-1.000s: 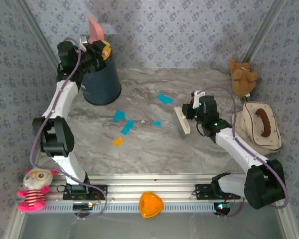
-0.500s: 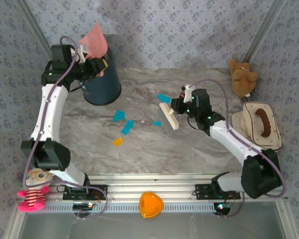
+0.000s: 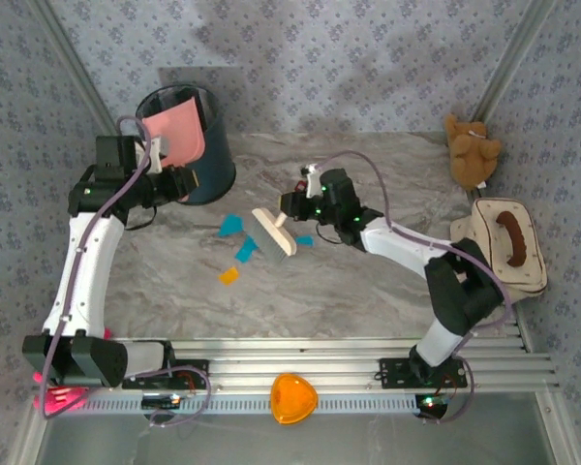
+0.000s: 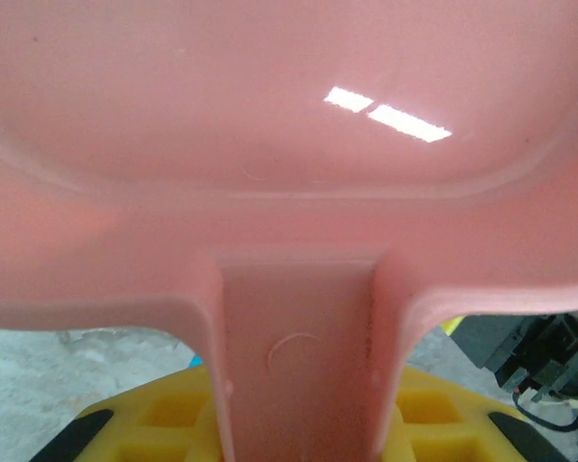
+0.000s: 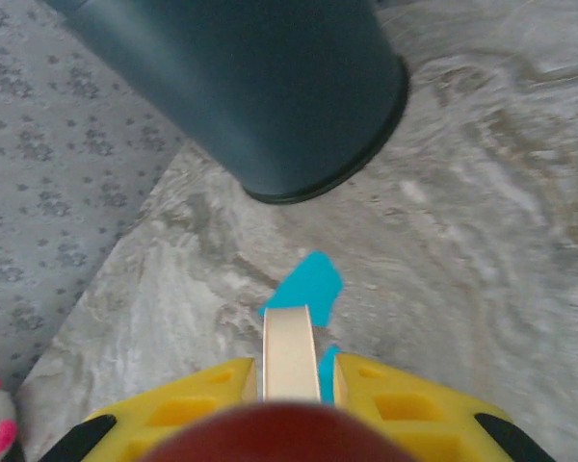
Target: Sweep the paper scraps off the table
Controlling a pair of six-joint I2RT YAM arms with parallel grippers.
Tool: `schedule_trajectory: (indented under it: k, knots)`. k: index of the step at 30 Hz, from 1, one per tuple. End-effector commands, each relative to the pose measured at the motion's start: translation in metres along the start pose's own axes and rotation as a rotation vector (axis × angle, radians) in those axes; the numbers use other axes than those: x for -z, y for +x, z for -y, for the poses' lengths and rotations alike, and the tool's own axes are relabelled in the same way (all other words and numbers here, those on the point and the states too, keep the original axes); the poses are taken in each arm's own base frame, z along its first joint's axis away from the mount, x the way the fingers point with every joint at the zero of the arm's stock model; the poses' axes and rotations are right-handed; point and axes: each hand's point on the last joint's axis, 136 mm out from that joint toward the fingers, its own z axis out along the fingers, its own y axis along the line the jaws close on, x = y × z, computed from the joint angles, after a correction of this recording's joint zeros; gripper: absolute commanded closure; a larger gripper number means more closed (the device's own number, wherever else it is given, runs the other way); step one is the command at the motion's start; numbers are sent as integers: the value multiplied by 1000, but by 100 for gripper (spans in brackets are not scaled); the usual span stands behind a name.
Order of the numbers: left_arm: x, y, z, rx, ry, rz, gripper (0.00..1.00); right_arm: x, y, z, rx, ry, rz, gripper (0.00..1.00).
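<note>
Cyan paper scraps (image 3: 231, 226) (image 3: 246, 248) (image 3: 304, 240) and an orange scrap (image 3: 229, 275) lie on the marble table (image 3: 368, 291), left of centre. My right gripper (image 3: 295, 205) is shut on a cream brush (image 3: 271, 235), whose head hangs just right of those scraps. In the right wrist view the brush handle (image 5: 291, 351) sits between the yellow fingers (image 5: 390, 395), with a cyan scrap (image 5: 308, 287) just beyond it. My left gripper (image 3: 169, 179) is shut on the handle (image 4: 299, 366) of a pink dustpan (image 3: 179, 136), held at the mouth of the dark blue bin (image 3: 208, 170).
A brown teddy (image 3: 472, 150) and a beige pouch (image 3: 508, 247) sit at the right edge. An orange heart dish (image 3: 292, 397) rests on the front rail. A pink doll (image 3: 53, 395) peeks out at the front left. The bin (image 5: 260, 87) stands at the back left.
My right arm has swung left with the brush, from mid-right up to the scraps. My left arm has pulled back and outward, bringing the dustpan lower over the bin.
</note>
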Motion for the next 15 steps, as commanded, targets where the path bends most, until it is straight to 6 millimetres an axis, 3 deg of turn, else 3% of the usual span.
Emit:
schedule_trajectory:
  k: [1, 2, 3, 8, 15]
  knots:
    - [17, -2, 0, -62, -33, 59, 100, -18, -19, -40, -31, -132, 47, 100]
    - [18, -1, -1, -64, -41, 63, 100, -26, -12, -41, -44, -141, 29, 100]
    - [19, 0, -2, -66, -48, 64, 100, -32, -19, -51, -41, -166, 42, 100]
    - [19, 7, -8, -65, -72, 53, 100, -61, -8, -63, -106, -214, 6, 100]
    - [20, 11, -11, -72, -87, 46, 100, -91, 8, -62, -186, -224, -22, 100]
